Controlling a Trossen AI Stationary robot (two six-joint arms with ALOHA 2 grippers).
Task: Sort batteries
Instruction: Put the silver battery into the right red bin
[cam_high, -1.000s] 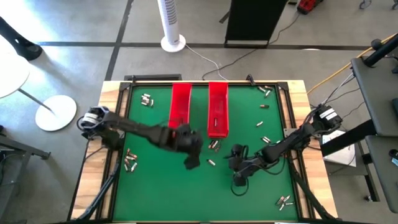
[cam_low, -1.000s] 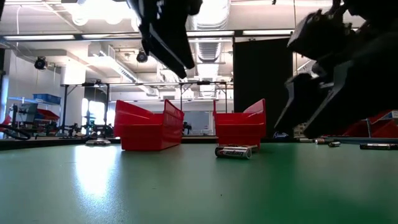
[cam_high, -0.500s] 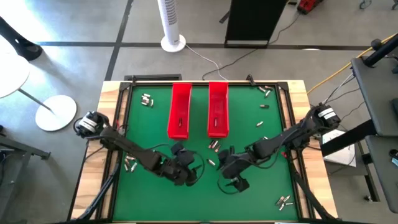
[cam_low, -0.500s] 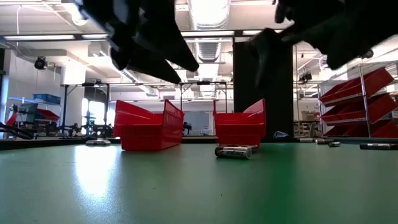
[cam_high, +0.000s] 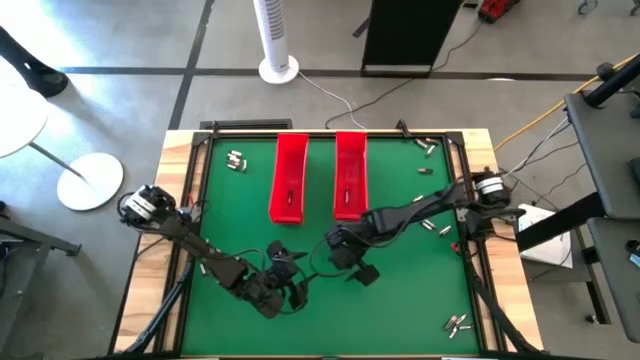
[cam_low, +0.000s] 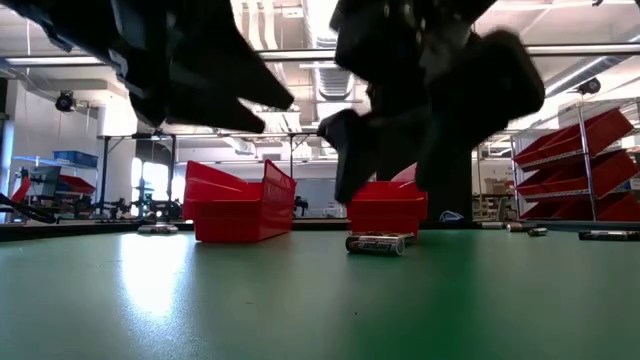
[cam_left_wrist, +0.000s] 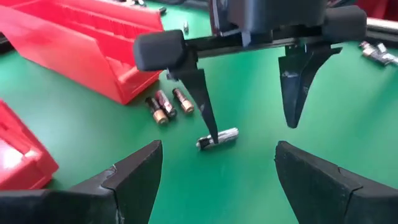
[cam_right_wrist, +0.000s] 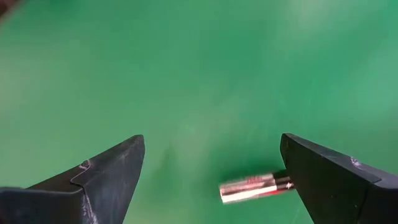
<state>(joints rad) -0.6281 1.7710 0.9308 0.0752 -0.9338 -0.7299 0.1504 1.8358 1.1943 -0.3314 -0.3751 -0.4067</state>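
A lone silvery battery (cam_right_wrist: 254, 187) lies flat on the green mat. My right gripper (cam_right_wrist: 211, 140) hovers open over it, and one fingertip (cam_left_wrist: 213, 132) stands right at the battery's (cam_left_wrist: 217, 138) end. In the high view this gripper (cam_high: 348, 258) is just near of the two red trays. Three coppery-ended batteries (cam_left_wrist: 165, 104) lie side by side by a tray corner. My left gripper (cam_left_wrist: 217, 155) is open and holds nothing. It sits closer to the near edge (cam_high: 281, 287) and faces the right gripper (cam_left_wrist: 252, 127). My right gripper comes down from above with its fingers spread either side of the lone battery. One fingertip (cam_right_wrist: 292, 177) is at the battery's end (cam_right_wrist: 283, 183), and I cannot tell whether it touches. The battery lies flat on the mat.
Two long red trays (cam_high: 289, 180) (cam_high: 350, 175) stand side by side at the far middle. More batteries lie in small groups near the far left (cam_high: 236, 159), left (cam_high: 208, 262), far right (cam_high: 425, 148), right (cam_high: 430, 226) and near right (cam_high: 457, 322). The low view shows one battery (cam_low: 376, 243) before the trays.
My left gripper has swung from beside the trays toward the near edge and now points back at the middle. My right gripper has moved toward the table's left and a little toward the far edge, arriving over the lone battery. The batteries have stayed where they were.
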